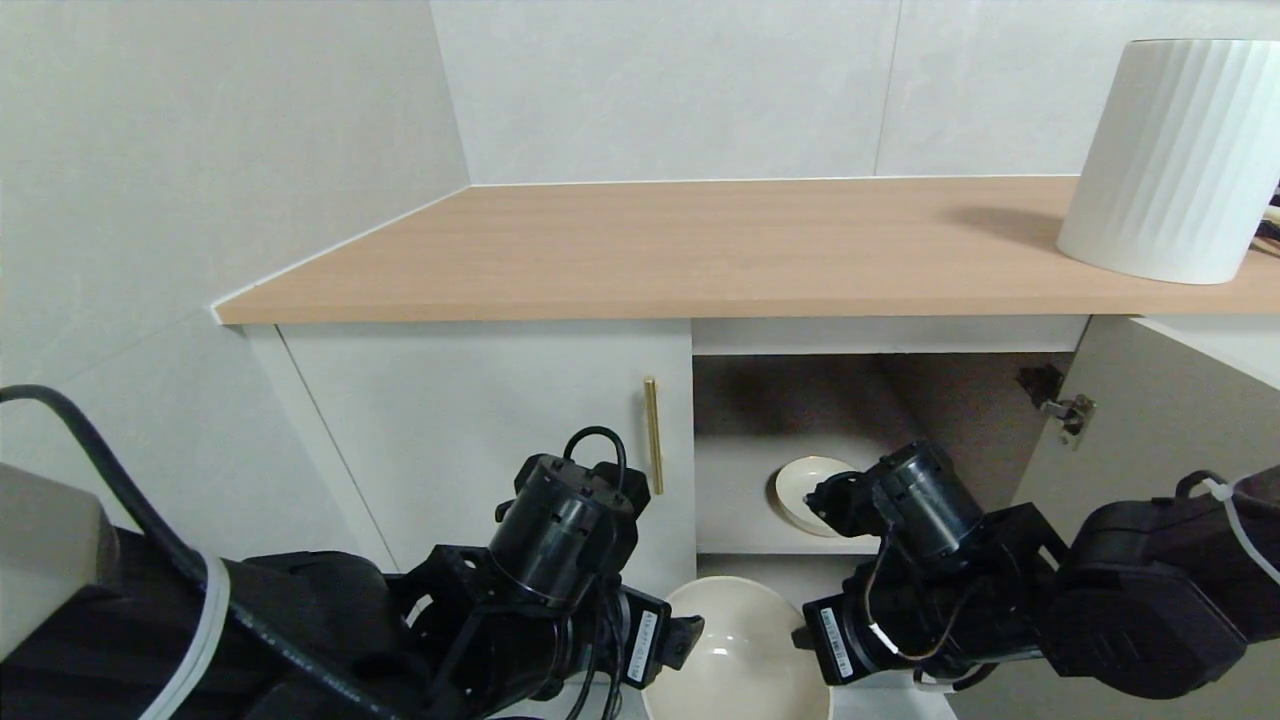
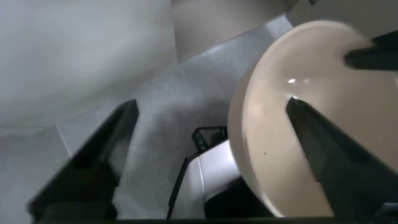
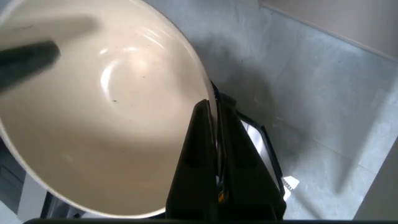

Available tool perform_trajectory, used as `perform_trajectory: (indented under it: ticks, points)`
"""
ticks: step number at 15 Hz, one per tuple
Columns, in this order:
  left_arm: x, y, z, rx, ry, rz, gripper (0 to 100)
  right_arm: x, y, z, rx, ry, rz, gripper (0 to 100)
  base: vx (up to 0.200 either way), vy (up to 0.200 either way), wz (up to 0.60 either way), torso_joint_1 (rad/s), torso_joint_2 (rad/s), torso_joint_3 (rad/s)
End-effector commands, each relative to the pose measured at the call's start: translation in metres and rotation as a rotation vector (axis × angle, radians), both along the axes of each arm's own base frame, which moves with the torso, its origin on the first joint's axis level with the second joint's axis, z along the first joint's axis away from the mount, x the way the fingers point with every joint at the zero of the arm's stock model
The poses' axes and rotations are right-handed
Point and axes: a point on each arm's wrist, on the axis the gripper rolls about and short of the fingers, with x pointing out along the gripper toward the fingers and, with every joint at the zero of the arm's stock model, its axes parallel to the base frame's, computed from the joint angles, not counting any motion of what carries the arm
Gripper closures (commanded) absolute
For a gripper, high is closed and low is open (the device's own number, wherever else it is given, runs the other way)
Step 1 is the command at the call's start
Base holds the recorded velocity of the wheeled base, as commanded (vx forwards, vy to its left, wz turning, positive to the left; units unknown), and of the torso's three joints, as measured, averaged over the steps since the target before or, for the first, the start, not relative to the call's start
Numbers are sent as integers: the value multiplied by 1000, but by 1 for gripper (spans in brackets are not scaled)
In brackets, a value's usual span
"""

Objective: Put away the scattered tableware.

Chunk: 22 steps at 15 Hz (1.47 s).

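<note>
Right claw (image 3: pixel 214 127) is closed narrow on the rim of the cream bowl (image 3: pixel 112 93), pinching 1 edge only. Left claw (image 2: pixel 211 106) is spread wide and holds nothing. 1 of its fingers (image 2: pixel 323 149) lies across the bowl's mouth and the other is well outside; cannot tell whether the inner one touches the glaze. The bowl hangs low and near, between the 2 arms and above the grey floor (image 3: pixel 323 81), just in front of the open right half of the cabinet (image 1: pixel 800 400). Judged risks:

- (1) A 1-sided rim pinch on smooth glaze may let the bowl pivot or slip, and a drop to the hard floor would likely break it.
- (2) If the left claw shuts or shifts off-line, its inner finger could lever the bowl out of the right claw's hold.
- (3) A small dish (image 1: pixel 805 490) already sits on the shelf inside, so carrying the bowl straight in could knock it or land on it askew.
- (4) The opening is bounded by the closed left door (image 1: pixel 480 430) and the swung-out right door (image 1: pixel 1150 450), so the rim or the right arm could clip an edge.

The white ribbed cylinder (image 1: pixel 1170 160) on the tabletop (image 1: pixel 700 250) stands far right, well clear.
</note>
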Motion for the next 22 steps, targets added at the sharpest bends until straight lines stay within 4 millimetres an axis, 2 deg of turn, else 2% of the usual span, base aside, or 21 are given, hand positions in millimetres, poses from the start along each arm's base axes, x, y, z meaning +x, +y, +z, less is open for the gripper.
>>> perform_trajectory:
  ticks: [1, 5, 9, 12, 14, 15, 17, 22]
  points:
    - [0, 0, 1, -6, -3, 1, 0, 0, 1, 0, 5, -1, 2, 100, 0, 0, 0, 0, 0, 0]
    - [-1, 1, 5, -17, -11, 0, 0, 5, 3, -4, 7, -5, -10, 100, 0, 0, 0, 0, 0, 0]
    - [1, 0, 11, -82, -28, 33, 0, 44, -10, -21, 68, -91, -237, 100, 0, 0, 0, 0, 0, 0]
    - [2, 1, 13, -91, -35, 38, 0, 74, -29, -35, 102, -161, -391, 100, 0, 0, 0, 0, 0, 0]
    - [1, 1, 14, -94, -39, 38, 0, 83, -36, -39, 102, -189, -437, 100, 0, 0, 0, 0, 0, 0]
    - [1, 1, 14, -94, -39, 38, 0, 96, -44, -46, 101, -226, -496, 100, 0, 0, 0, 0, 0, 0]
    - [1, 1, 15, -95, -40, 38, 0, 108, -55, -51, 102, -260, -559, 100, 0, 0, 0, 0, 0, 0]
    - [1, 1, 15, -95, -40, 38, 0, 134, -75, -57, 111, -290, -684, 100, 0, 0, 0, 0, 0, 0]
